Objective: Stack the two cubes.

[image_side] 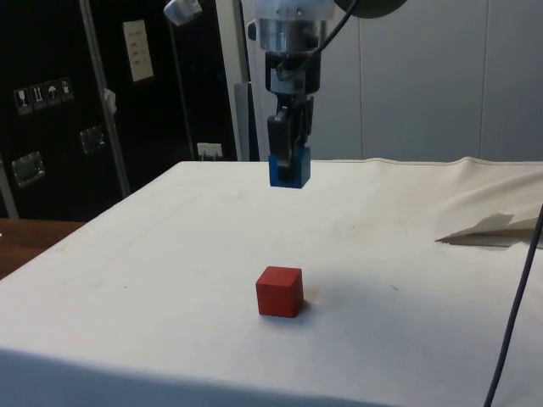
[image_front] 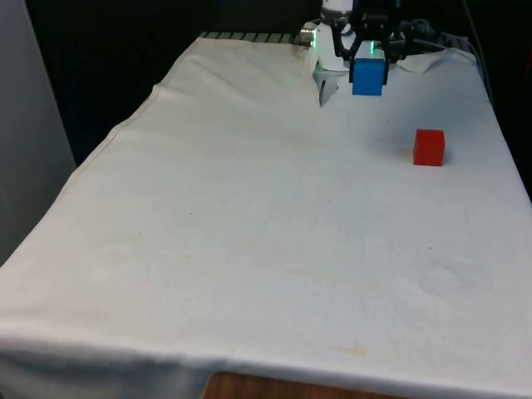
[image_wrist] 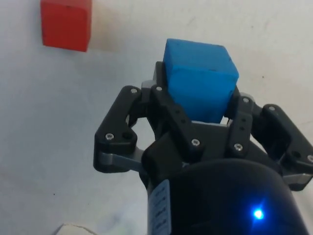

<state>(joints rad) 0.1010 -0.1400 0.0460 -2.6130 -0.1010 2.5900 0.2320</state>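
1. The black two-finger gripper hangs in the air above the white cloth-covered table; its fingers are clamped on the small solid blue cube, one finger on each of two opposite faces.
2. In the wrist view the blue cube sits between the two black fingers, its lower part standing out beyond their tips; the gripper holds it slightly skewed against the finger line.
3. In the side view the blue cube is well clear of the cloth, with open air beneath it; nothing touches it but the fingers.
4. The small solid red cube rests flat on the cloth, upright on one face (a faint shadow lies beside it); it is apart from the gripper and lower than the blue cube.
5. In the front view the blue cube shows near the far end of the table, held by the gripper; the red cube lies nearer the camera and towards the front view's right.
6. The wrist view shows the red cube on the cloth, off to one side of the held blue cube rather than directly beneath it; the two cubes do not touch.
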